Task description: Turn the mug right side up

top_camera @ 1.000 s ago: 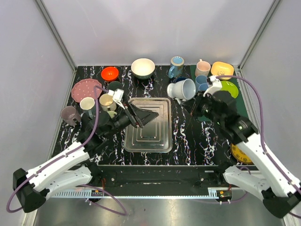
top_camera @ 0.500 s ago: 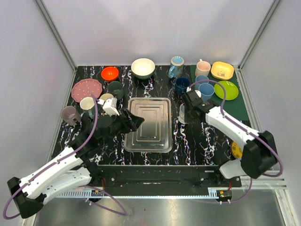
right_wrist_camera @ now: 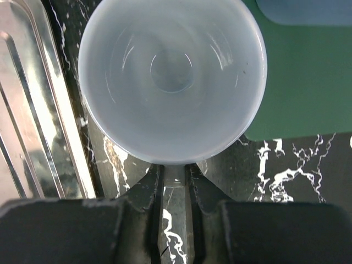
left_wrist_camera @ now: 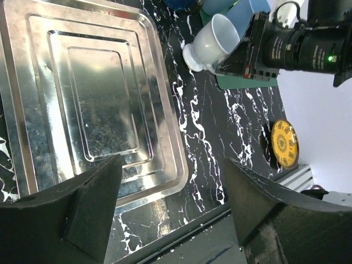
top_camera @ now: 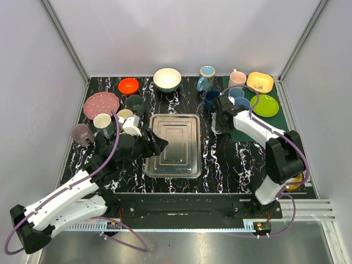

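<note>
The pale blue-white mug [right_wrist_camera: 172,82] stands with its mouth up, filling the right wrist view. It also shows in the left wrist view [left_wrist_camera: 213,42], on its foot at the edge of the green mat [left_wrist_camera: 242,82]. My right gripper [right_wrist_camera: 175,170] is shut on the mug's handle, fingers either side of it. In the top view the right gripper [top_camera: 218,122] hides most of the mug. My left gripper [left_wrist_camera: 173,162] is open and empty over the left edge of the metal tray [left_wrist_camera: 33,66], also seen in the top view [top_camera: 154,144].
The metal tray [top_camera: 190,162] lies mid-table, just left of the mug. Blue mugs [top_camera: 212,99], a pink mug [top_camera: 237,78], a yellow dish [top_camera: 259,82] and a green plate [top_camera: 265,104] crowd the back right. Several mugs [top_camera: 103,121] and a pink plate [top_camera: 100,103] stand left.
My right arm has swung the mug from tilted in the air to mouth up, low by the tray's right edge. My left gripper drew back slightly toward the tray's near edge.
</note>
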`<action>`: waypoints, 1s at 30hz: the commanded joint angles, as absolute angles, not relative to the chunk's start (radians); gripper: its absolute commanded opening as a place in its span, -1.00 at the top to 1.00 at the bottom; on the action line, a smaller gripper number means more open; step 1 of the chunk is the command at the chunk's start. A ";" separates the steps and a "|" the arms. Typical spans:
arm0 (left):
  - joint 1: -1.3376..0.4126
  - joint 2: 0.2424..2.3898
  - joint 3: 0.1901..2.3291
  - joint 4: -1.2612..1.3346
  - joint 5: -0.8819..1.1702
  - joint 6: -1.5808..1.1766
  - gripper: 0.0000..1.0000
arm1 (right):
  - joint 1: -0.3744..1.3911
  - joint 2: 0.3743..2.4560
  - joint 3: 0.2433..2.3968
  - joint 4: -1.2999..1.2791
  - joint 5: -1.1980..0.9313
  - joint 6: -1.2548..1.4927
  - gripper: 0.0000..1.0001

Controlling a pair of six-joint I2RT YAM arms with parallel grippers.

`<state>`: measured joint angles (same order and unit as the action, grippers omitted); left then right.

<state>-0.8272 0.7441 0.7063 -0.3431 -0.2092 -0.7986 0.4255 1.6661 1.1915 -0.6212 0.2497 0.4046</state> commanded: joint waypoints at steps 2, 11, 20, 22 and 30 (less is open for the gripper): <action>-0.825 0.772 0.725 -0.324 -0.222 -0.770 -0.52 | 0.414 1.718 1.285 -0.549 0.264 0.390 1.00; -0.825 0.785 0.741 -0.336 -0.222 -0.761 -0.54 | 0.416 1.592 1.250 -0.558 0.239 0.391 -0.20; -0.825 0.802 0.770 -0.431 -0.383 -0.811 -0.92 | 0.503 1.134 1.131 -0.477 0.069 0.434 -0.50; -0.824 0.810 0.769 -0.480 -0.423 -0.848 -0.98 | 0.514 0.990 1.056 -0.384 0.035 0.436 -0.61; -0.824 0.830 0.765 -0.499 -0.345 -0.773 -0.98 | 0.522 0.695 0.750 -0.288 0.043 0.437 -0.99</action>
<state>-0.8246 0.8314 0.7254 -0.5022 -0.3573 -0.8238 0.5171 0.7258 0.8433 -0.3405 0.0647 0.4244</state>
